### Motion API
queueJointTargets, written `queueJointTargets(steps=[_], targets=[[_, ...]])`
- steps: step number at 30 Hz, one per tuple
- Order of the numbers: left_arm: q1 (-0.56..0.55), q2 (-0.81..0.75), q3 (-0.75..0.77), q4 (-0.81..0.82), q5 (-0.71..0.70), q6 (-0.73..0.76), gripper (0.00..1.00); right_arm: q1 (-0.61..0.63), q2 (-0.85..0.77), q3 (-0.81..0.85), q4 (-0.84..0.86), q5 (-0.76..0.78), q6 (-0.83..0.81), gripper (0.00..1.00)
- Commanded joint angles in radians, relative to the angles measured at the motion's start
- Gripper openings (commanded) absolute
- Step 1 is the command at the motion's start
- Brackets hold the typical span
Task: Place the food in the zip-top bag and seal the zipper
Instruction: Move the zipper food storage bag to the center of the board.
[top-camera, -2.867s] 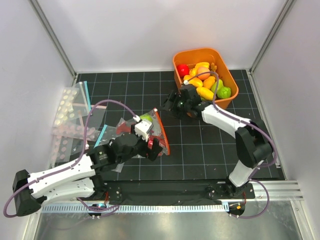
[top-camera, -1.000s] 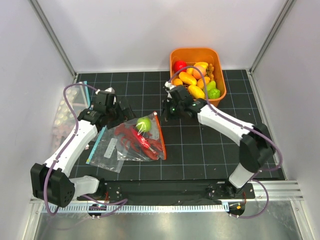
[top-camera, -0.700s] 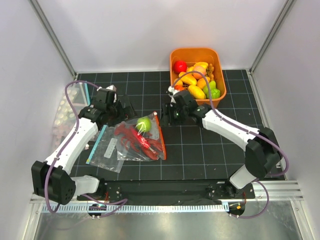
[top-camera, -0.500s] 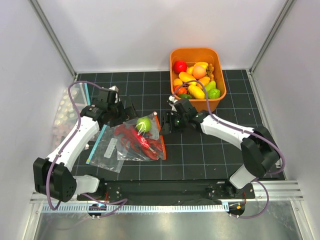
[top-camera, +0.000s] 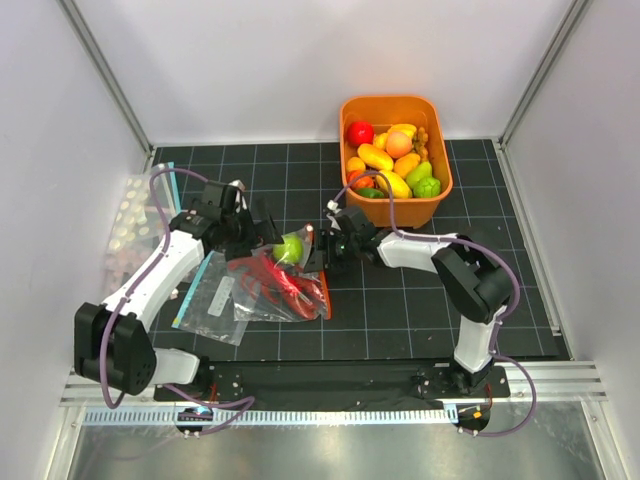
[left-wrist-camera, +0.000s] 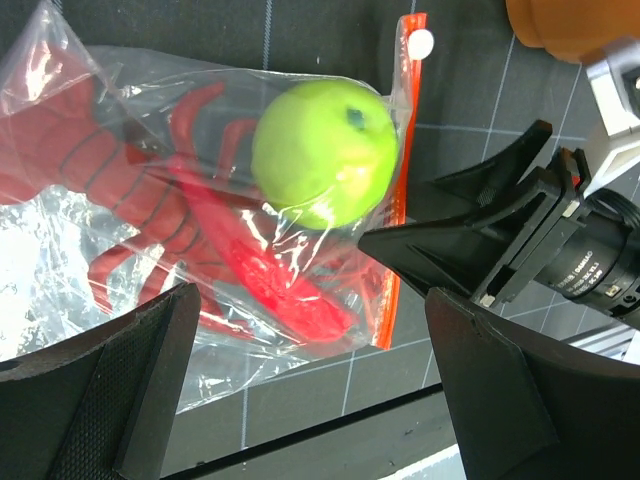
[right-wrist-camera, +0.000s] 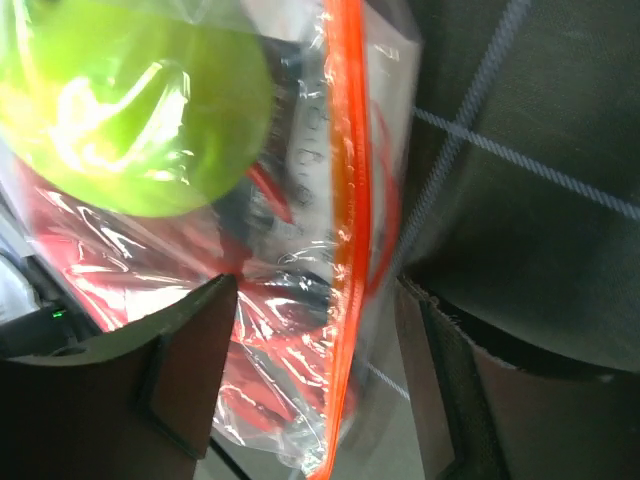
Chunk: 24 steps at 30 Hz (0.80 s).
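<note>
The table has a black top with a thin white grid. Near the far right corner stands an orange bin full of toy produce. Around the middle, a little to the left, lies the zip-top bag, touching a flat clear bag with a teal strip. Along the left edge lie clear plastic sheets with white dots.

Red lobster; light-green fruit; clear bag, red-orange zipper; black surface, pale grid lines; orange bin with yellow, red, green toys.
</note>
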Motion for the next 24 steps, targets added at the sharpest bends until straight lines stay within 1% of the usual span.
queueJointTargets(steps=[1,2,3,5,6,8,11,13,14,15,16,18,20,24], targets=[[0.005,0.005,-0.003,0.036,0.035,0.026,0.99,0.004,0.025,0.025,0.100,-0.015,0.013,0.70],[0.007,0.006,-0.004,0.037,0.038,0.025,0.99,0.004,0.031,0.030,0.107,-0.029,0.022,0.66],[0.005,0.010,-0.009,0.040,0.040,0.025,0.99,0.004,0.034,0.037,0.122,-0.052,0.026,0.54],[0.005,0.013,-0.012,0.042,0.044,0.026,0.99,0.010,0.022,0.039,0.137,-0.064,0.033,0.36],[0.005,0.014,-0.015,0.042,0.044,0.026,0.99,0.012,0.013,0.039,0.137,-0.061,0.039,0.17],[0.005,0.016,-0.021,0.047,0.044,0.026,0.99,0.012,-0.027,0.039,0.131,-0.058,0.044,0.01],[0.005,0.016,-0.015,0.047,0.041,0.029,0.99,0.012,-0.086,0.068,0.064,-0.029,0.020,0.01],[0.005,0.016,-0.003,0.047,0.038,0.032,0.99,0.012,-0.111,0.131,-0.068,0.031,-0.040,0.01],[0.005,0.016,0.005,0.048,0.037,0.034,0.99,0.010,-0.122,0.161,-0.178,0.055,-0.069,0.01],[0.005,0.020,0.011,0.047,0.038,0.035,0.99,0.010,-0.125,0.230,-0.239,0.080,-0.095,0.01],[0.007,0.023,0.017,0.047,0.038,0.037,0.98,0.009,-0.127,0.267,-0.296,0.112,-0.150,0.01],[0.005,0.028,0.040,0.045,0.037,0.037,0.98,0.001,-0.136,0.341,-0.410,0.163,-0.189,0.01],[0.007,0.034,0.057,0.047,0.041,0.032,0.98,-0.032,-0.137,0.379,-0.490,0.165,-0.204,0.01],[0.005,0.045,0.100,0.045,0.049,0.029,0.98,-0.108,-0.134,0.458,-0.568,0.152,-0.186,0.01]])
